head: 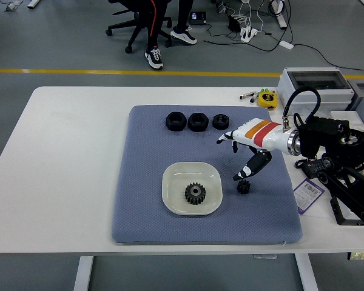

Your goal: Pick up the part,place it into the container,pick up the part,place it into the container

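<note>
A large black gear (195,194) lies in the cream square dish (171,182) on the blue mat. A small black gear (243,187) lies on the mat just right of the dish. My right hand (238,155), white with orange and red stripes, hovers above the small gear, fingers spread and holding nothing. Its thumb tip (239,176) hangs just over the small gear. The left arm is out of view.
Three black nuts (197,121) sit in a row at the mat's (145,224) far edge. A grey box (313,88), a yellow tape measure (267,97), plastic bags (343,130) and a tag (307,192) lie at the table's right. A seated person's legs show at the top.
</note>
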Robot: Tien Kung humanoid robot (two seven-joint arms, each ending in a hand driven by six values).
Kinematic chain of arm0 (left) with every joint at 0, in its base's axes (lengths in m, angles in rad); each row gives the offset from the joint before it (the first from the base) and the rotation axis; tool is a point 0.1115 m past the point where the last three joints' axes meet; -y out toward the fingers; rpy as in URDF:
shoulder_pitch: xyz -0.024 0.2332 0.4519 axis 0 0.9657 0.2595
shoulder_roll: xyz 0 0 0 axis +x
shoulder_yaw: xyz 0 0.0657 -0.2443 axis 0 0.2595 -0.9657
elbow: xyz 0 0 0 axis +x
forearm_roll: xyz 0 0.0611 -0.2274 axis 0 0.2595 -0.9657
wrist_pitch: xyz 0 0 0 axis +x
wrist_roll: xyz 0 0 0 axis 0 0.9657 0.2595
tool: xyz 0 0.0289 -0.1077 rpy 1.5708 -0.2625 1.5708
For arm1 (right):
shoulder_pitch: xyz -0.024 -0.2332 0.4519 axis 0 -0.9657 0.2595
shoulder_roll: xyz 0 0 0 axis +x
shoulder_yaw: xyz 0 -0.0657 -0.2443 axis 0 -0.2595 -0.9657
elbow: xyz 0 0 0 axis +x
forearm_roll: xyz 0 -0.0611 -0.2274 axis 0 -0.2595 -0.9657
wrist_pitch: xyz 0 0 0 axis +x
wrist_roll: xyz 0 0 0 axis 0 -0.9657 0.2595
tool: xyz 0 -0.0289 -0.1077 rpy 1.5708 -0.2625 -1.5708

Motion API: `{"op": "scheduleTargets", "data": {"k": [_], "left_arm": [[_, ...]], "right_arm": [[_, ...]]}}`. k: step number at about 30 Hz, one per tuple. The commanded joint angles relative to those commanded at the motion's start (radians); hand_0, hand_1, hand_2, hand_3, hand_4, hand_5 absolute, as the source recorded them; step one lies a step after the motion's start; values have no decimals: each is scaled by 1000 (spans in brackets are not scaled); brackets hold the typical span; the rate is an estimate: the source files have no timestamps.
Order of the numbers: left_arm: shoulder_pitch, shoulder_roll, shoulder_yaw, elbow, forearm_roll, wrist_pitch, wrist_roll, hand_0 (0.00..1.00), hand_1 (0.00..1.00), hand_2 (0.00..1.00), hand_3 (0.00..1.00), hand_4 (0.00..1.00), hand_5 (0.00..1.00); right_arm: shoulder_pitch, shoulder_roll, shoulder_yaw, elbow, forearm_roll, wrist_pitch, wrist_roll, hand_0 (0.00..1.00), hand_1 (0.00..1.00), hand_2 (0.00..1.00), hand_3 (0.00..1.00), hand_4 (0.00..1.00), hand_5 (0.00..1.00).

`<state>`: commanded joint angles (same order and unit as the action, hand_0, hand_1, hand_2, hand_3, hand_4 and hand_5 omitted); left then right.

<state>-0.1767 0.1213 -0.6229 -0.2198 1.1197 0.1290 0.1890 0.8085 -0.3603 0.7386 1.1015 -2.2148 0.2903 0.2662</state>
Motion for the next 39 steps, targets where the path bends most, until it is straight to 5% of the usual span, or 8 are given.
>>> {"op": "scheduleTargets", "data": {"k": [3,4,9,10,21,27,28,39], "left_arm": [[1,-2,0,0,-1,1,0,706,661,640,554,630,567],[2,-3,-1,0,-1,1,0,705,668,639,553,628,568],[6,-6,-4,-1,6,-2,2,705,668,639,553,628,568],[6,-7,-5,-1,7,-2,2,704,675,639,555,626,564],[9,-13,-5,-5,14,-10,6,704,680,639,555,626,564],[10,-13,-6,-6,16,-11,6,705,682,639,554,628,569],[10,-13,-6,-6,17,-12,6,705,684,639,554,629,569],[4,-13,-5,-7,19,-13,6,705,682,641,555,629,567]], "right_arm": [[-22,-19,3,1,5,-9,8,170,256,550,784,998,559],[-29,-24,4,3,7,-15,10,292,460,646,778,998,542],[-54,-29,-6,4,18,-49,21,292,460,646,778,998,542],[-57,-28,-8,2,19,-52,22,367,499,669,767,998,519],[-72,2,-38,-51,29,-77,13,329,472,639,751,998,502],[-77,6,-41,-76,31,-96,10,301,450,614,697,998,475],[-79,6,-40,-78,34,-97,10,231,375,527,542,998,442],[-90,17,-34,-94,61,-102,8,213,355,508,523,998,444]]}}
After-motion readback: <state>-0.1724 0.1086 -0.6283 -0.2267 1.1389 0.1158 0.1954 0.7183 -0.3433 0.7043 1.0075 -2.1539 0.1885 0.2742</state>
